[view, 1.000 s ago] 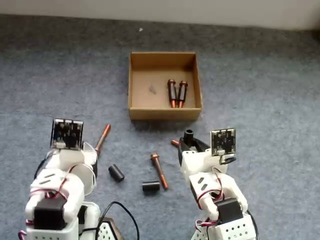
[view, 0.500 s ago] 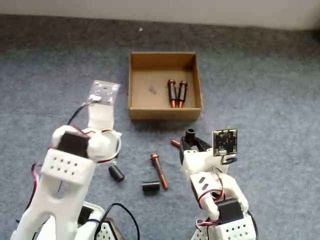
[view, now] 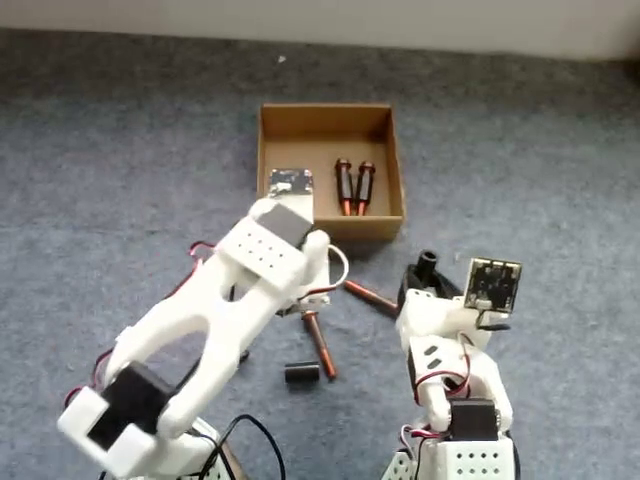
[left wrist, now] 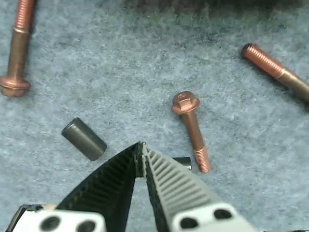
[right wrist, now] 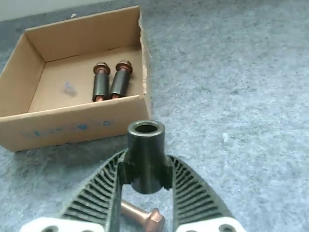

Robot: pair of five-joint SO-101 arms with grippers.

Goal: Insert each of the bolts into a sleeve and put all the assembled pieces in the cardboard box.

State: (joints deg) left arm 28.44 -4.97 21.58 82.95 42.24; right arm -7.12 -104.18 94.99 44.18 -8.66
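One brown cardboard box [right wrist: 72, 126], two sleeved bolts [right wrist: 101, 86] inside. In front of it: your right claw [right wrist: 146, 166], pinching a black cylindrical metal sleeve [right wrist: 146, 150] upright; your left claw [left wrist: 141, 147], pressed together, near a loose copper flanged bolt [left wrist: 191, 130]. Risk: lowered unopened, it may knock that bolt rolling.

Assembled pieces [view: 354, 187] in box [view: 300, 140]; bolts [view: 320, 345] before it

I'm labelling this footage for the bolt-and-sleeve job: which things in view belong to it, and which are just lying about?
Belongs to the job:
cardboard box
two assembled pieces inside it
loose bolts
loose sleeves
held sleeve in the right gripper

Just lying about:
black cable by an arm's base
grey carpet
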